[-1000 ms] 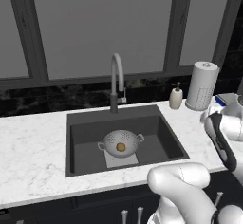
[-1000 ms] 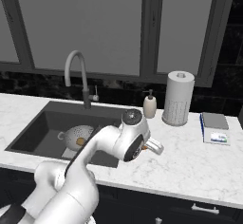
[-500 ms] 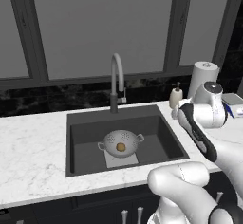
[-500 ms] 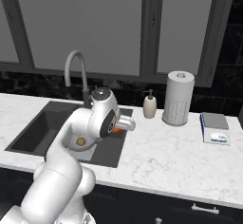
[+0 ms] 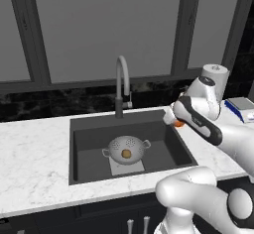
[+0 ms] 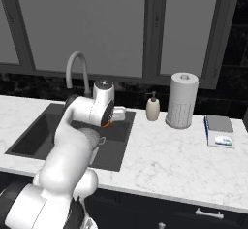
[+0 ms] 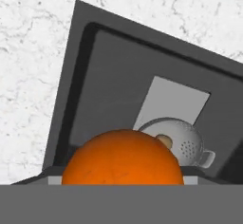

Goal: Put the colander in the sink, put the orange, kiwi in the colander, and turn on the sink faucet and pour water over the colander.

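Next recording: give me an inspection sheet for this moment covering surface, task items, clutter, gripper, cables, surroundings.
Surface: white marble counter around the dark sink.
Job's things: colander upright on the sink floor with the kiwi inside; orange in the gripper, above the sink's right side; faucet behind the basin, no water seen.
Clutter: soap dispenser, paper towel roll, blue-edged item on the right counter.
Grippers: gripper shut on the orange.
Cables: nothing seen.
Surroundings: dark-framed windows, black backsplash.
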You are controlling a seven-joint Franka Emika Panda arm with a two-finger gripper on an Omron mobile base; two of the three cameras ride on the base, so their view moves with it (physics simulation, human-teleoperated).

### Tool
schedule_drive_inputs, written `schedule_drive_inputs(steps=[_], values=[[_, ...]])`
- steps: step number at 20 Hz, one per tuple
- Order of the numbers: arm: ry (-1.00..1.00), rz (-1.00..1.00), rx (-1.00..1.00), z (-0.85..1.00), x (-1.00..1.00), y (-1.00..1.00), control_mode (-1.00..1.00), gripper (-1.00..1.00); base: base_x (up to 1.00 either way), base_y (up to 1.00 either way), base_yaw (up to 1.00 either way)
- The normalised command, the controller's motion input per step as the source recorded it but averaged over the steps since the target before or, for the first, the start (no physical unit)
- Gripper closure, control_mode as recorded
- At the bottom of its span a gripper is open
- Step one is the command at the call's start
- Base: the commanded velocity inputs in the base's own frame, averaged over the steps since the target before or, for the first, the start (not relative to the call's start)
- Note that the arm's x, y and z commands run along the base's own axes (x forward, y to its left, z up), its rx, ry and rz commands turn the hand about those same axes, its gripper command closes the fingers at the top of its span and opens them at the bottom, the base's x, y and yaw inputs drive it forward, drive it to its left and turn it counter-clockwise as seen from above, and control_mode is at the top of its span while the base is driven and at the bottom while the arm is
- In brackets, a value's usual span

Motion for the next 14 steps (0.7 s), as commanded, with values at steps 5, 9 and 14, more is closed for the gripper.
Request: schedule_drive_inputs(steps=[5,9,14], values=[[-0.01,0.22,0.0,-0.37,0.28,0.59,-1.0,1.0,0.0,0.0,0.0],[0.0,0.12,0.0,-0.49,0.27,0.56,-1.0,1.0,0.0,0.0,0.0],[0.0,0.15,0.0,-0.45,0.26,0.46,-1.0,1.0,0.0,0.0,0.0]])
